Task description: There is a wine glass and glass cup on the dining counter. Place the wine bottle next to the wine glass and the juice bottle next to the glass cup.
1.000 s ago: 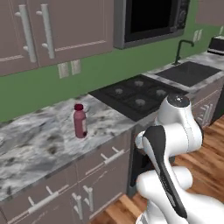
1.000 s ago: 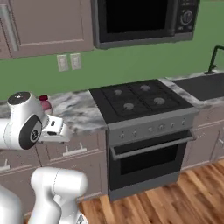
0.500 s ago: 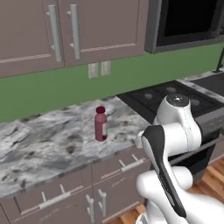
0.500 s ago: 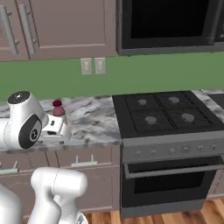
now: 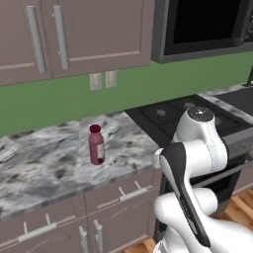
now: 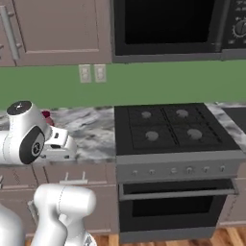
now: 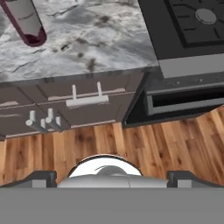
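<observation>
Juice bottle (image 5: 96, 145) is seen upright on the marbled counter (image 5: 44, 168) left of the black stove (image 6: 175, 127), under brown cupboards. The fingers are spread wide apart.

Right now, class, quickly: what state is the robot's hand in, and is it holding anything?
Hand: open. The small dark red juice bottle with a maroon cap stands alone on the marbled wall counter, not in the hand.
</observation>
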